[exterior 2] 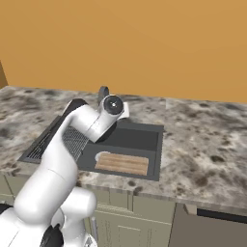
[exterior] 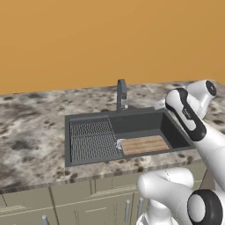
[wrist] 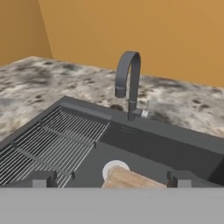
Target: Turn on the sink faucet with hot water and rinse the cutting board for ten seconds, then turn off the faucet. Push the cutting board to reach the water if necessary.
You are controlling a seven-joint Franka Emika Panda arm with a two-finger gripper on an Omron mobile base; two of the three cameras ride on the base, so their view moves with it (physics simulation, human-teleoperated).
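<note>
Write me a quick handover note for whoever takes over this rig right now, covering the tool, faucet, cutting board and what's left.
Tool: open, holding nothing, facing the faucet from above the basin.
Cutting board: flat in the sink basin, right of the ribbed drainboard.
Done: nothing yet; no water running, lever untouched.
Left: turn on hot, rinse board ten seconds, push it under the spout if needed, turn off.

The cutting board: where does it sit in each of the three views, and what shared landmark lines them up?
Left base view: cutting board lies right of centre, in the sink basin beside the ribbed drainboard.
Right base view: board lies just below centre, in the basin.
Hand view: one end at bottom centre.
Shared landmark: the faucet behind the basin.
</note>
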